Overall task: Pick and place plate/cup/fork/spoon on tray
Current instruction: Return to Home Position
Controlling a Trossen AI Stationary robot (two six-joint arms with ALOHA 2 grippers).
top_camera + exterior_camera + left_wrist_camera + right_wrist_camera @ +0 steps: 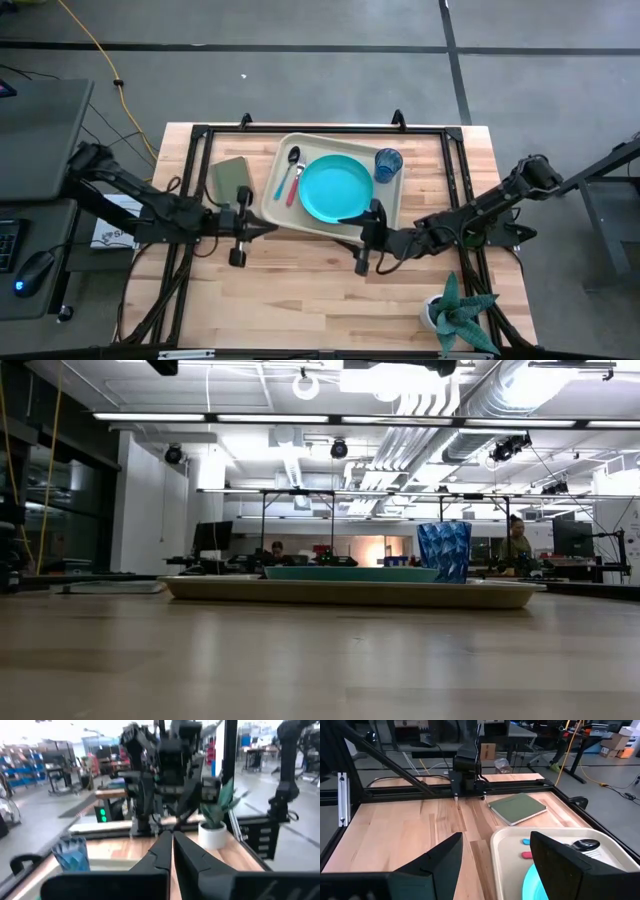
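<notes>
Here, left gripper level, jaws closed

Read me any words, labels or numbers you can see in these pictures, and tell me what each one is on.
No text reads clearly.
White sheet under the left arm, off the table's left edge: dark lettering, partly hidden and too small to read.
Tray, plate, cup, green pad: no print visible.
</notes>
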